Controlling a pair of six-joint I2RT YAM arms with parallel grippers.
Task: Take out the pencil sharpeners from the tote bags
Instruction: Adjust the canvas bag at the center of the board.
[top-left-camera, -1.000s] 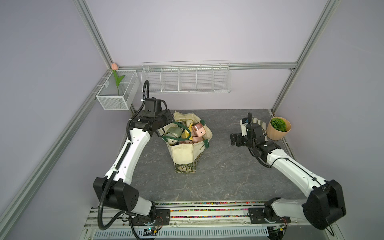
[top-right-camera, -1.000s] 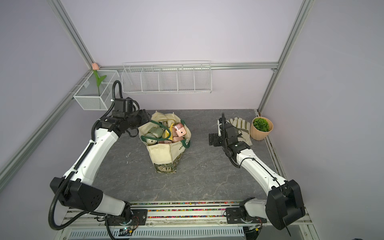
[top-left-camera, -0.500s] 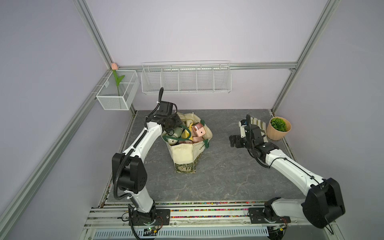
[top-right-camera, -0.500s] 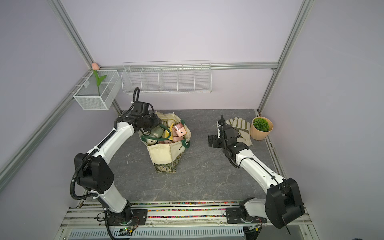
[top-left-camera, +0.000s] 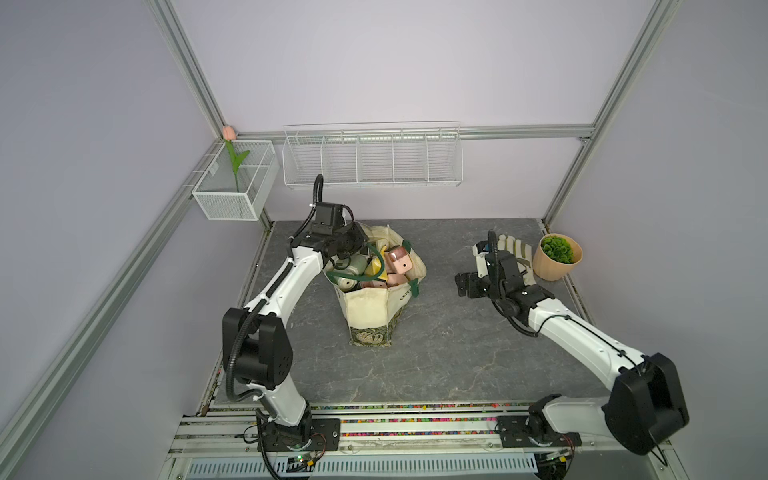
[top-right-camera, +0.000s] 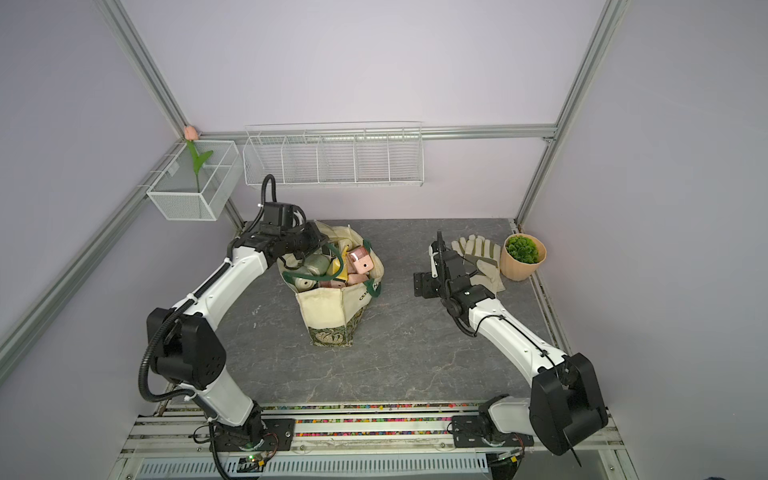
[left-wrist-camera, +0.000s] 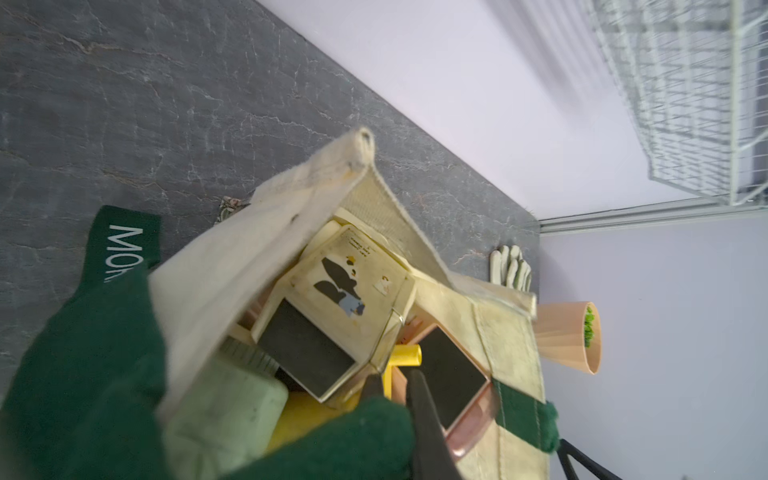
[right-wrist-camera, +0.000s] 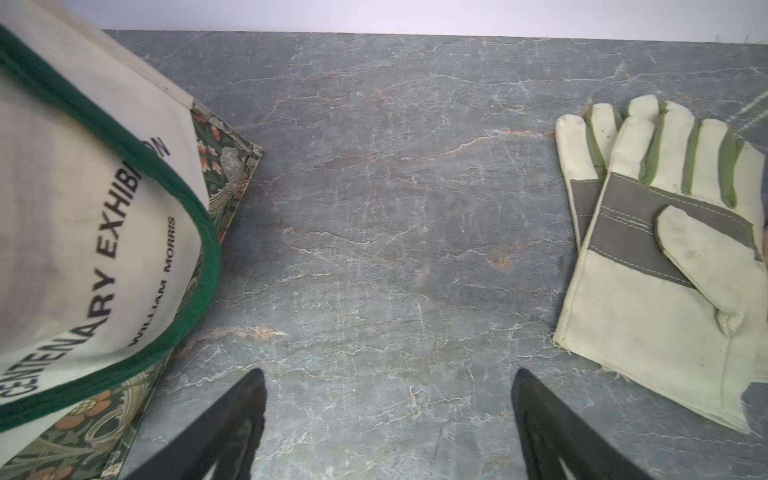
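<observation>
Grey stone worktop (top-left-camera: 457, 340); my left tool (top-left-camera: 344, 258) pinched shut on the tote bag (top-left-camera: 374, 303)'s floppy green handle (left-wrist-camera: 83, 353), right tool (right-wrist-camera: 388, 374) wide, empty. Pencil sharpeners (left-wrist-camera: 345, 299) likely light, rigid, slick: grip flat sides.

High twin overviews, near wrist cameras (tote bag (top-left-camera: 370, 307) in all)

A robotics lab test cell: plain lilac panel walls (top-left-camera: 374, 62) framed by bare aluminium profile posts (top-left-camera: 191, 70), two white-and-black robot arms (top-left-camera: 291, 280) bolted to a metal front rail (top-left-camera: 415, 432) with exposed wiring, a grey marble-patterned tabletop (top-left-camera: 436, 353), and a wall-hung white wire basket rack (top-left-camera: 374, 158).
</observation>
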